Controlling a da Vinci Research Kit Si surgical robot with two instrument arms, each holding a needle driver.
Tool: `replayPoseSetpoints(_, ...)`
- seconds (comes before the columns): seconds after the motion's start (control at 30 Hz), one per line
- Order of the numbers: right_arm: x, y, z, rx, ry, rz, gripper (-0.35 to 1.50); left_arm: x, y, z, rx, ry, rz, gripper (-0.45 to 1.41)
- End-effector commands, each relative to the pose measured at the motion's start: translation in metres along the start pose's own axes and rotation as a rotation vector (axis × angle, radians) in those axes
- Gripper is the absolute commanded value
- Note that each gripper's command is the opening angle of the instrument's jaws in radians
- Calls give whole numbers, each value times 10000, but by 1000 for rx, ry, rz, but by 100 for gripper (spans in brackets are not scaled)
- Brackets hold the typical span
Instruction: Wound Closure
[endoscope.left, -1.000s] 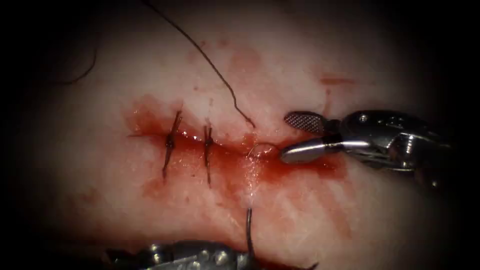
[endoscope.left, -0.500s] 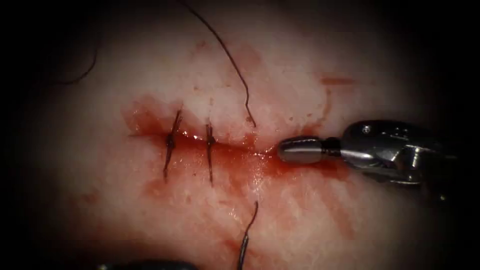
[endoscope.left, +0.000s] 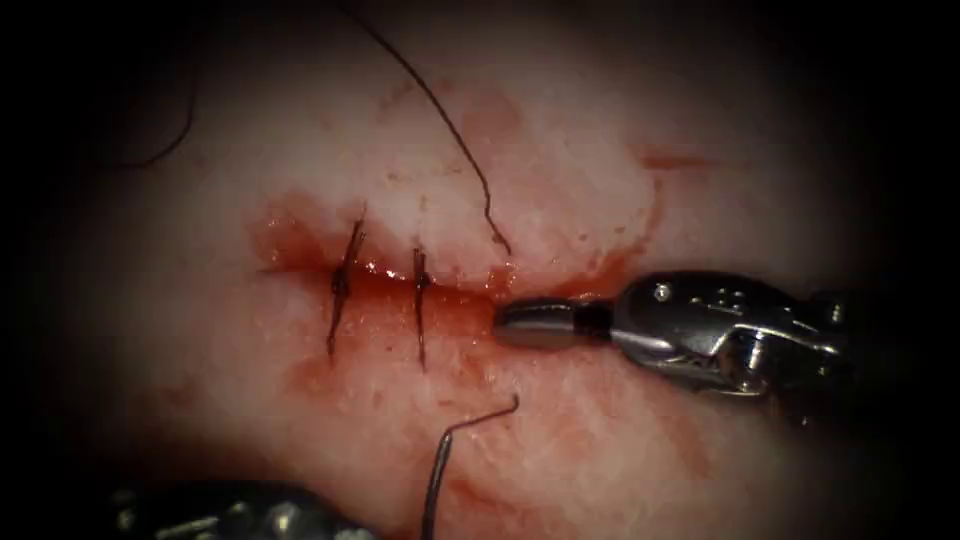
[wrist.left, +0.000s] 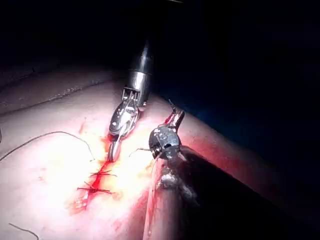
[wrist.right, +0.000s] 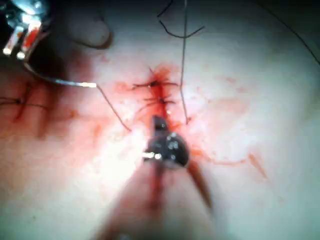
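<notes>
Nearest to us is the left arm's small shiny metal hand (wrist.left: 174, 116). Its two jaws look pressed together. The thin, dark, curved metal needle (endoscope.left: 431, 490) runs off toward this hand, so the hand seems to have hold of it, but the spot on the curve where it grips cannot be made out. The needle is out in the open, above the pale pink slab of tissue (endoscope.left: 600, 450), on the near side of the cut. Its long way runs from near to far. From its far end a fine dark thread (endoscope.left: 480, 417) bends off to the right and goes into the tissue just before the long red cut (endoscope.left: 455, 297). There is bare tissue all around the needle. A little farther back, the right arm's silver metal hand (endoscope.left: 520, 322) comes in from the right and lies flat along the cut, pointing left. Its jaws are pressed tight together with nothing seen between them. Its tip sits in the wet red fluid (endoscope.left: 470, 335), just right of the two short dark stitches (endoscope.left: 418, 300) that cross the cut. Past the cut, a long dark strand of thread (endoscope.left: 440, 110) lies loose on the far tissue and ends near the cut. The tissue fades into dark at every edge.
</notes>
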Motion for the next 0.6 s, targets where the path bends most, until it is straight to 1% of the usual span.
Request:
replayPoseSetpoints(0.03,-9,0,12,0,-22,-7,-35,-2,-2,2,1,3,3,-45)
replayPoseSetpoints(0.13,-21,3,15,-12,-51,-20,-35,5,2,-5,1,4,3,-45)
replayPoseSetpoints(0.3,-34,3,20,-1,-68,-27,-35,17,8,-14,5,12,16,-45)
replayPoseSetpoints(0.53,-36,2,19,-4,-92,-31,-35,33,11,-34,24,26,30,-45)
replayPoseSetpoints(0.6,-35,3,19,-3,-92,-31,-35,34,11,-35,24,26,29,-45)
